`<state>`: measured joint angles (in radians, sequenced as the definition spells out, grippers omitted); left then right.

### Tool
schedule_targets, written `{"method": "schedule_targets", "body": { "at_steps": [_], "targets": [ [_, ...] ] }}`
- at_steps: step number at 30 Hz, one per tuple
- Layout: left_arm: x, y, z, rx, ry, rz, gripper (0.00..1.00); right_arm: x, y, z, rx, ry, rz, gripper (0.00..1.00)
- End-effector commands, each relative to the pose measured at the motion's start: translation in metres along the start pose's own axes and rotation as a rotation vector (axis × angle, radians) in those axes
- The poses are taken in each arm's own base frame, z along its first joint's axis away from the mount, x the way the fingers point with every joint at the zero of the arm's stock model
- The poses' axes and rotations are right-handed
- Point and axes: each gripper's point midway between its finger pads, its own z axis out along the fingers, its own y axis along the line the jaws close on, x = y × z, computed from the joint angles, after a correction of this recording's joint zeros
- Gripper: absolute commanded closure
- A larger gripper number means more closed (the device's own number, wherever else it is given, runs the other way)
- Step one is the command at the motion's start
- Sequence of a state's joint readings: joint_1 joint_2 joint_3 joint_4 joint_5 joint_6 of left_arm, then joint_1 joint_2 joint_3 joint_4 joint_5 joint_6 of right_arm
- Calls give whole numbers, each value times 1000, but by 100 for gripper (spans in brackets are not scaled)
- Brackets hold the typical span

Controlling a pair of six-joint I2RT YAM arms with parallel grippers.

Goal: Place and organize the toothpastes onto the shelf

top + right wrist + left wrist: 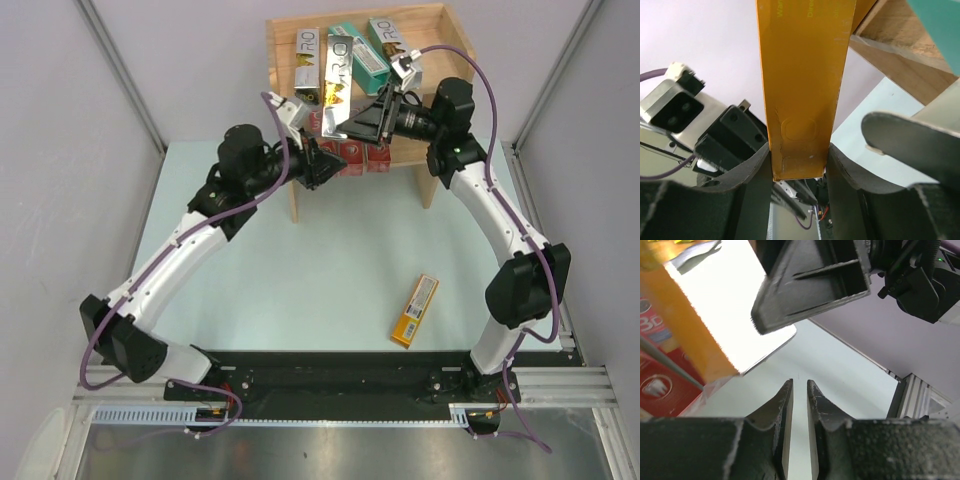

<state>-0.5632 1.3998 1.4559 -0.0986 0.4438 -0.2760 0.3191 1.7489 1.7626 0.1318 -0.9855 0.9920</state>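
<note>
While the shelf (pixel 445 28) holds silver cartons (pixel 325 65), right pincer (pixel 799 156) grips an orange carton (pixel 805 75); left pincer (pixel 799 390) nearly closed

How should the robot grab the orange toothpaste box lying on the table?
Probably best to grab the orange toothpaste box around its middle, coming straight down from above. It lies flat and alone on the table, so a pinch fits across its narrow width.

Toothpastes (pixel 340 60) lie on the shelf (pixel 440 25), one carton (pixel 415 311) on the table (pixel 300 280) before it.
</note>
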Motion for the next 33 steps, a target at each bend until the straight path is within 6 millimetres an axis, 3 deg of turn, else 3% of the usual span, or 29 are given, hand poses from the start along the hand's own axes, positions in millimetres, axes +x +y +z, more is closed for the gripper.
{"method": "schedule_targets", "body": {
  "at_steps": [1,7,15,28,33],
  "targets": [
    [-35,-15,9,-4,-79,117,78,-10,4,-1,9,-5,24,65],
    [-43,-12,20,-10,-110,116,78,-8,-9,-1,62,33,37,59],
    [-49,-4,34,-30,-112,131,77,-17,-10,-9,68,24,28,48],
    [-70,11,34,-130,-166,155,76,-25,8,-9,20,2,15,35],
    [-79,19,35,-184,-173,152,76,-31,18,-11,3,-23,-30,20]
  ]
}}
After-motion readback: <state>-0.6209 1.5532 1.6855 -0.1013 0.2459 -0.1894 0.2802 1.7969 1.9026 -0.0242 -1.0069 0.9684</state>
